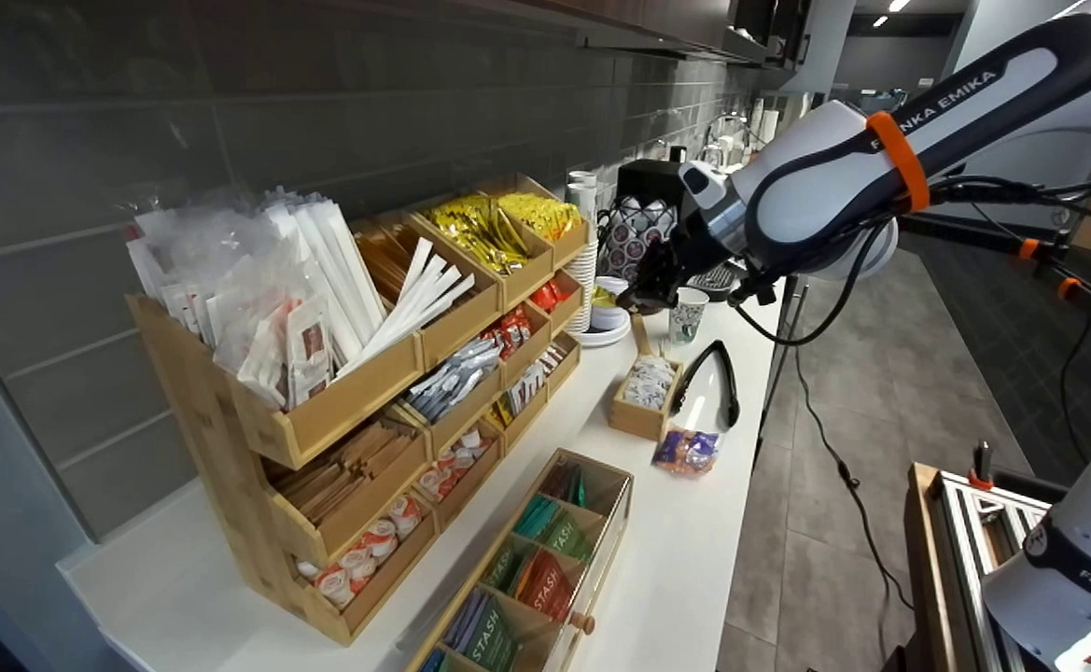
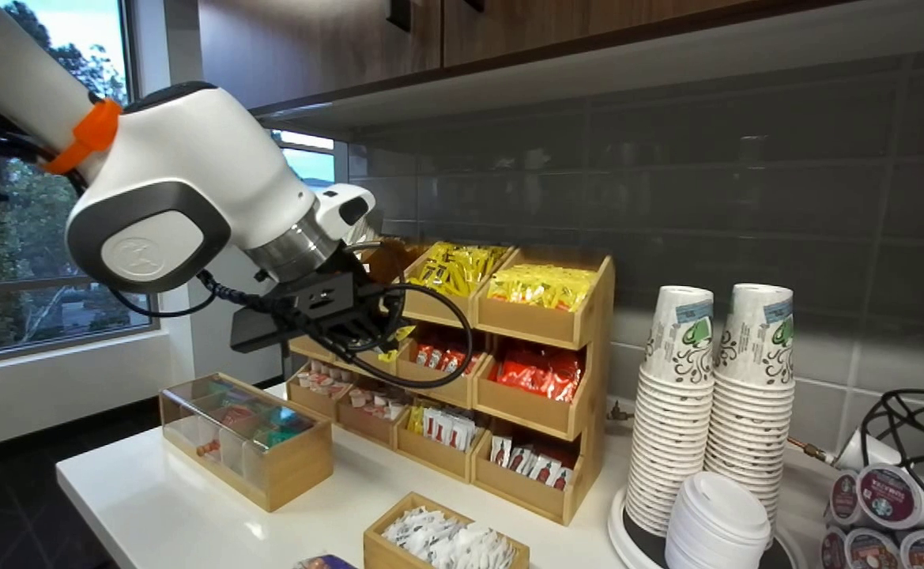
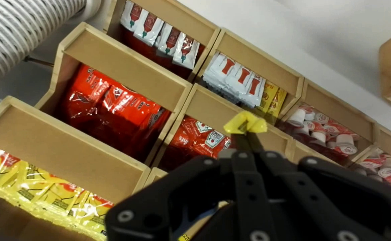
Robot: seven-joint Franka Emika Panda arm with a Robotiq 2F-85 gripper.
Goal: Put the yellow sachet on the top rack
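1. Yellow sachet (image 3: pixel 247 117): featherlight by my guess, soft, slick-skinned; likely to fold or slide before it tears, though a hard squeeze could burst it.
2. Best hold, I judge: a firm pinch across the middle or on a sealed edge.
3. Jaws clenched on it; it sits right at their tips, creased, showing to either side.
4. Place: out in front of the stepped stand (image 1: pixel 228 448), not yet on that stand's top rack (image 2: pixel 529 322). Exact height uncertain.
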